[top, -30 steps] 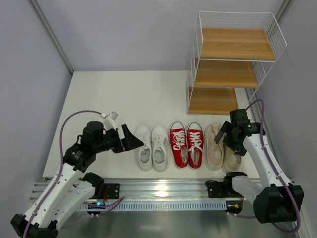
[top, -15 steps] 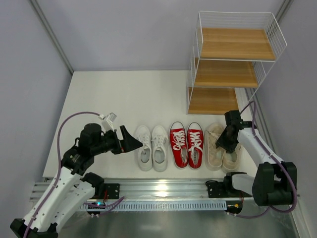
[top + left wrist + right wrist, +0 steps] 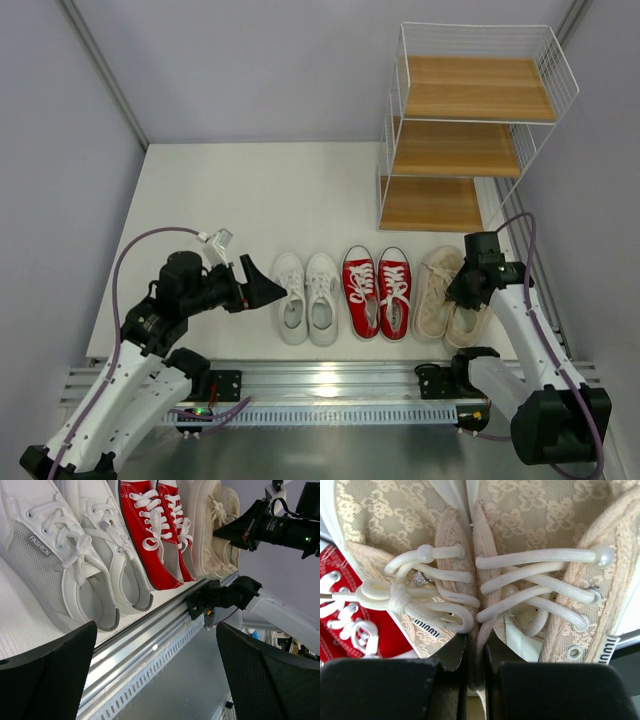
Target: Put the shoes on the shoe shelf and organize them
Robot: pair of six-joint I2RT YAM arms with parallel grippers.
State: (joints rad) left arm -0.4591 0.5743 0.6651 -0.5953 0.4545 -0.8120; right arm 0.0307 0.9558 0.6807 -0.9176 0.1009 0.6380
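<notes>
Near the right end of the row, at the table's (image 3: 250, 190) front edge, the right gripper (image 3: 476, 667) is reaching down into the beige pair (image 3: 432, 300). Its fingers (image 3: 380, 690) are pressing together on the two inner collars, one wall from each shoe, just behind the laces (image 3: 435, 605). Both shoes are sitting on the table, touching each other, toes pointing away from the arms. The shelf (image 3: 470, 88) is standing at the far right corner, all three boards bare.

The red pair (image 3: 378, 290) is lying just beside the beige, with the white pair (image 3: 307, 297) beyond it. The left gripper (image 3: 262, 288) is hovering beside the white pair, fingers wide apart, holding nothing.

Step in hand, as I am reading it: taking both beige shoes in one pinch for the lift to the shelf. Doing it well is depending on a firm bite on both collars. The fabric is looking soft and lacy, so one wall may slip out. How far down the pads are reaching is hard to tell from the wrist view.

- Lifting slowly and straight up, checking that both heels are leaving the table together.
- Keeping clear of the red pair.
- Carrying toes-first toward a board, minding the wire sides.
</notes>
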